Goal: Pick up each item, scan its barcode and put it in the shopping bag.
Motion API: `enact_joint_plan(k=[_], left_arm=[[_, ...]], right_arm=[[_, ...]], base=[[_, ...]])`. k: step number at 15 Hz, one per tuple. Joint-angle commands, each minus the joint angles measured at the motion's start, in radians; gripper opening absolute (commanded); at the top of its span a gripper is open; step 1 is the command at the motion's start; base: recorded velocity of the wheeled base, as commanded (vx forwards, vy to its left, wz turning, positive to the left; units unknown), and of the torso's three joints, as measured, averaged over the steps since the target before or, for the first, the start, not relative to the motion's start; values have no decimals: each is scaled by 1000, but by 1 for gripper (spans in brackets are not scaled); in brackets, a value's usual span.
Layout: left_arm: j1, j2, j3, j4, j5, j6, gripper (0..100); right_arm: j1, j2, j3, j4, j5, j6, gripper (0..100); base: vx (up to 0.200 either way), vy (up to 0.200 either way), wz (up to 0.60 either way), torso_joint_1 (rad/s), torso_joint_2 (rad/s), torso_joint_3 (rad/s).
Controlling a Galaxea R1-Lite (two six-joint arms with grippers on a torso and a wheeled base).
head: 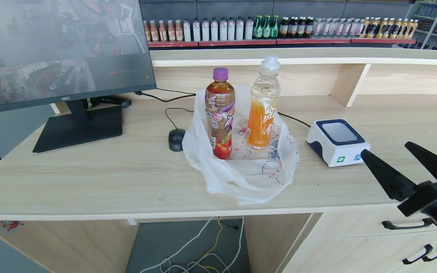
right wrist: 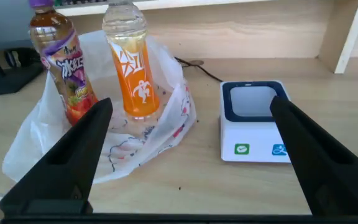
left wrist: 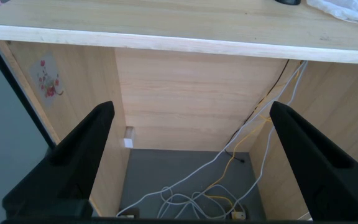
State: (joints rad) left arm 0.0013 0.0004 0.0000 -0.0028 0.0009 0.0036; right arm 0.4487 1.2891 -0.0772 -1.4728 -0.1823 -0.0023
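You are looking at a desk [head: 89, 178] where both drinks are standing upright near the middle, on the white plastic shopping bag [head: 241, 182]. The purple-capped tea bottle [head: 220, 113] is sitting on the side toward the mouse [head: 176, 139], and the orange drink bottle [head: 264, 106] is just beside it, a little nearer the back edge. The bag is lying slumped and spread wide, so it is hard to say whether the bottles are properly inside it or merely resting on its plastic. The barcode scanner [head: 337, 142] is facing up toward the desk's right end, apart from the bag. Your right gripper [head: 385, 148] is hovering off the front right corner with its fingers spread wide and holding nothing. Your left gripper [left wrist: 191, 107] is hanging out past the front edge, above desk height, likewise parted and empty. If a bottle is still needing its scan, you are best placed to take the orange drink with the right arm. Be closing on the straight part of the body below the shoulder, keeping it upright and lifting clear of the loose plastic before you are turning the label toward the scanner window. When lowering it back, be aiming for the open centre of the bag so the tea bottle is not getting knocked over.
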Motion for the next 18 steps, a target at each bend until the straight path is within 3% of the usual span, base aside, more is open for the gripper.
enact_joint_plan(k=[1,3,5,6,7,8,9,11,15,17,18], left_arm=[[0,0,0,0,-1,1,100],[0,0,0,0,-1,3,100],[0,0,0,0,1,3,100],[-1,0,0,0,1,3,100],[0,0,0,0,1,3,100],[-1,0,0,0,1,3,100],[0,0,0,0,1,1,100],[0,0,0,0,-1,-1,100],[0,0,0,0,1,-1,100],[0,0,0,0,1,-1,100],[0,0,0,0,1,-1,100]], right_arm=[[-27,-294,76,186,1,28,100],[-24,-459,77,425,4,16,100],[-8,-677,77,727,29,-50,100],[-2,-847,76,974,53,-73,100],[-2,-898,77,1054,55,-73,100],[7,-1064,74,1278,61,-76,100],[25,-1156,74,1375,70,-80,100],[38,-1251,65,1451,89,-85,100],[25,-1237,57,1474,147,-82,100],[-28,-1199,56,1480,146,-82,100],[-96,-1183,56,1482,147,-87,100]], base=[[0,0,0,0,0,0],[0,0,0,0,0,0],[0,0,0,0,0,0],[0,0,0,0,0,0],[0,0,0,0,0,0],[0,0,0,0,0,0],[0,0,0,0,0,0],[0,0,0,0,0,0],[0,0,0,0,0,0],[0,0,0,0,0,0],[0,0,0,0,0,0]])
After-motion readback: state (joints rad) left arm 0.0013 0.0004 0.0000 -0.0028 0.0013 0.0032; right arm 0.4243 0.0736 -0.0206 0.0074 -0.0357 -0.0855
